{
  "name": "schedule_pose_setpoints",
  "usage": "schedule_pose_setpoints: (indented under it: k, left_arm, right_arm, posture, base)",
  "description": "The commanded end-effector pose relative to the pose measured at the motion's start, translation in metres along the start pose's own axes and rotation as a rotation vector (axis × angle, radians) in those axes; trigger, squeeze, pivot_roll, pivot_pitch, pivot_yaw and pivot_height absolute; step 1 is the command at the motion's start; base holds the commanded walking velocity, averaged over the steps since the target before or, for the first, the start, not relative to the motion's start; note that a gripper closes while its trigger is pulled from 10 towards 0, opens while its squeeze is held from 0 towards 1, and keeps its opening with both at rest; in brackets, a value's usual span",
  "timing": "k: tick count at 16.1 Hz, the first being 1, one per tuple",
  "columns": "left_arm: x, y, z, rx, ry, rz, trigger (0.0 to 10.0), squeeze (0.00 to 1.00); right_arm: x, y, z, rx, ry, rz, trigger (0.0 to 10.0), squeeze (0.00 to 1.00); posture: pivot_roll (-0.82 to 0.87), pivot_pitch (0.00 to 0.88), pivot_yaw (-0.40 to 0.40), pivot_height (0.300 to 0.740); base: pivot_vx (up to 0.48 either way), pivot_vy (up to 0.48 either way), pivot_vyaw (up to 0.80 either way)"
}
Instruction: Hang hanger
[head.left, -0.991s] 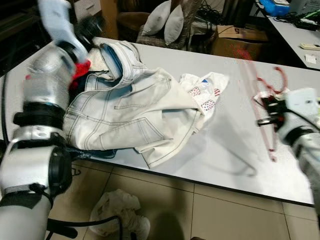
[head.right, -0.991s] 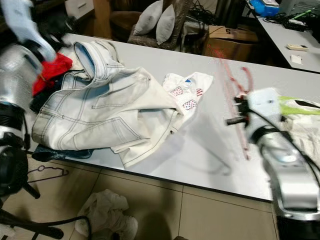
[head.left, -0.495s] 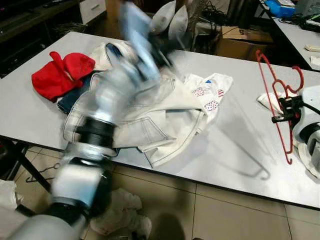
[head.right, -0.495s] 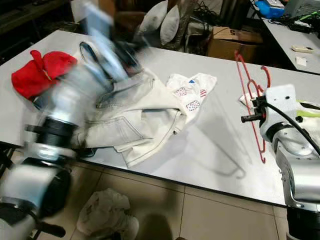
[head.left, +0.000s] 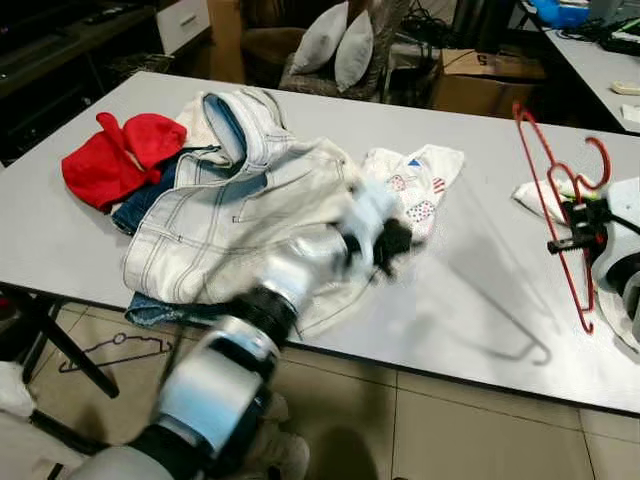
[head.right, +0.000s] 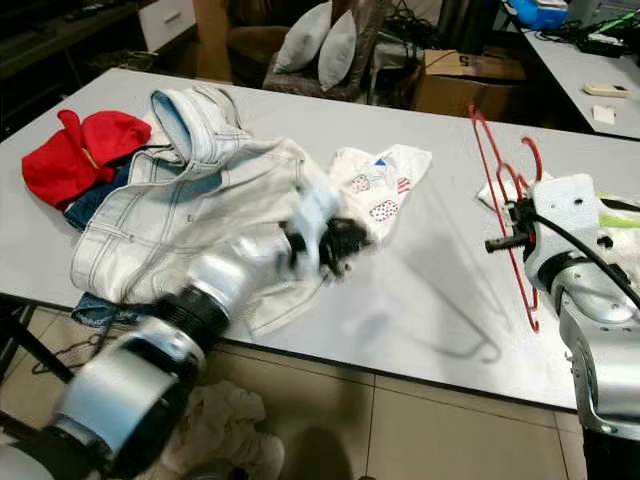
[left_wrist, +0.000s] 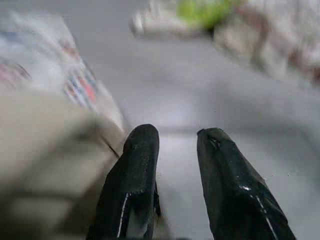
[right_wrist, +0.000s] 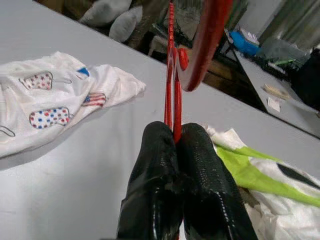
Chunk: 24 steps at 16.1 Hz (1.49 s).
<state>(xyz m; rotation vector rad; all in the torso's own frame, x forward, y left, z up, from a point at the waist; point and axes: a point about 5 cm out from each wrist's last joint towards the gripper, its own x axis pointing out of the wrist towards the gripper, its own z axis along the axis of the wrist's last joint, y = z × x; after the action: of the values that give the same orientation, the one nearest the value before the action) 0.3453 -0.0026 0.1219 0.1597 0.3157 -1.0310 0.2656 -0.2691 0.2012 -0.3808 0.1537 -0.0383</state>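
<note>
On the grey table (head.left: 480, 290) a red cloth (head.left: 115, 155) lies at the left, beside white jeans (head.left: 230, 220). The left gripper (left_wrist: 175, 137), blurred, hovers over the jeans' edge, its fingers a little apart and empty. The right gripper (right_wrist: 176, 135) is clamped on the red hanger (head.right: 505, 200), held upright above the table.

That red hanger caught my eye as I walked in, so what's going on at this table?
The right gripper is shut on the red hanger, holding it upright above the table. The left gripper, fingers open, is reaching over the white jeans toward the printed white garment. A red cloth lies at the pile's far left. Nothing is on the hanger yet.
</note>
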Motion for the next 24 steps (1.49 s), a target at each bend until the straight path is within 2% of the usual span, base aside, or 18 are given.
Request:
schedule_pose_setpoints:
  k: [1, 3, 4, 6, 10, 12, 14, 15, 16, 17, 18, 19, 20, 21, 22, 23, 24]
  left_arm:
    - [-0.002, 0.004, -0.008, 0.06, 0.051, 0.046, 10.0, 0.0]
    - [-0.01, 0.014, -0.033, 0.1, 0.166, 0.141, 10.0, 0.0]
    - [-0.013, 0.018, -0.038, 0.108, 0.191, 0.171, 10.0, 0.0]
    - [-0.029, 0.037, -0.056, 0.091, 0.252, 0.31, 10.0, 0.0]
    - [-0.062, 0.069, -0.065, 0.011, 0.228, 0.494, 10.0, 0.0]
    - [-0.077, 0.08, -0.069, -0.02, 0.207, 0.556, 10.0, 0.0]
    - [-0.085, 0.085, -0.069, -0.057, 0.148, 0.558, 10.0, 0.0]
    - [-0.086, 0.085, -0.067, -0.04, 0.121, 0.544, 10.0, 0.0]
    - [-0.085, 0.084, -0.058, -0.082, 0.017, 0.497, 10.0, 0.0]
    - [-0.082, 0.079, -0.043, -0.141, -0.117, 0.396, 10.0, 0.0]
    - [-0.083, 0.076, -0.036, -0.139, -0.173, 0.356, 10.0, 0.0]
    - [-0.09, 0.067, -0.017, -0.135, -0.293, 0.317, 10.0, 0.0]
    - [-0.103, 0.06, -0.003, -0.142, -0.378, 0.331, 10.0, 0.0]
    - [-0.114, 0.057, 0.002, -0.121, -0.4, 0.372, 10.0, 0.0]
    - [-0.118, 0.057, 0.003, -0.103, -0.399, 0.393, 10.0, 0.0]
    - [-0.131, 0.054, 0.005, -0.094, -0.412, 0.441, 10.0, 0.0]
    - [-0.143, 0.049, 0.0, -0.083, -0.396, 0.478, 10.0, 0.0]
  right_arm:
    - [-0.003, -0.002, 0.001, -0.017, 0.004, -0.004, 10.0, 0.0]
    - [-0.003, 0.002, 0.002, -0.027, 0.0, 0.022, 10.0, 0.0]
    - [-0.003, 0.004, 0.002, -0.025, 0.0, 0.029, 10.0, 0.0]
    - [-0.001, 0.008, 0.003, -0.027, -0.005, 0.052, 10.0, 0.0]
    - [0.0, 0.011, 0.003, -0.029, -0.007, 0.076, 10.0, 0.0]
    - [0.002, 0.014, 0.003, -0.027, -0.008, 0.088, 10.0, 0.0]
    - [0.003, 0.018, 0.004, -0.026, -0.013, 0.105, 10.0, 0.0]
    - [0.004, 0.019, 0.005, -0.027, -0.016, 0.111, 10.0, 0.0]
    - [0.005, 0.019, 0.007, -0.025, -0.023, 0.115, 10.0, 0.0]
    - [0.004, 0.02, 0.009, -0.016, -0.036, 0.114, 10.0, 0.0]
    - [0.004, 0.02, 0.011, -0.009, -0.041, 0.111, 10.0, 0.0]
    - [0.0, 0.026, 0.017, 0.043, -0.073, 0.121, 10.0, 0.0]
    - [-0.004, 0.036, 0.02, 0.102, -0.097, 0.136, 10.0, 0.0]
    - [-0.007, 0.046, 0.019, 0.13, -0.105, 0.141, 10.0, 0.0]
    - [-0.008, 0.049, 0.018, 0.137, -0.103, 0.138, 10.0, 0.0]
    - [-0.012, 0.059, 0.015, 0.224, -0.092, 0.139, 10.0, 0.0]
    - [-0.016, 0.07, 0.012, 0.266, -0.081, 0.151, 10.0, 0.0]
  posture:
    - [-0.09, 0.0, 0.01, 0.74]
    - [-0.09, 0.0, 0.009, 0.74]
    - [-0.09, 0.0, 0.007, 0.74]
    - [-0.08, 0.0, 0.0, 0.74]
    - [-0.07, 0.0, -0.011, 0.74]
    - [-0.07, 0.0, -0.016, 0.74]
    - [-0.06, 0.0, -0.021, 0.74]
    - [-0.06, 0.0, -0.021, 0.74]
    - [-0.06, 0.0, -0.022, 0.74]
    - [-0.06, 0.0, -0.02, 0.74]
    - [-0.06, 0.0, -0.016, 0.74]
    - [-0.06, 0.0, -0.015, 0.74]
    - [-0.06, 0.0, -0.022, 0.74]
    - [-0.05, 0.0, -0.031, 0.74]
    - [-0.05, 0.0, -0.033, 0.74]
    - [-0.04, 0.0, -0.043, 0.74]
    - [-0.03, 0.0, -0.051, 0.74]
  base:
    - [0.0, 0.0, 0.0]
    - [0.0, 0.0, 0.0]
    - [0.0, 0.0, 0.0]
    - [0.0, 0.0, 0.0]
    - [0.0, 0.0, 0.0]
    - [0.0, 0.0, 0.0]
    - [0.0, 0.0, 0.0]
    - [0.0, 0.0, 0.0]
    - [0.0, 0.0, 0.0]
    - [0.0, 0.0, 0.0]
    - [0.0, 0.0, 0.0]
    - [0.0, 0.0, 0.0]
    - [0.0, 0.0, 0.0]
    - [0.0, 0.0, 0.0]
    - [0.0, 0.0, 0.0]
    - [0.0, 0.0, 0.0]
    - [0.0, 0.0, 0.0]
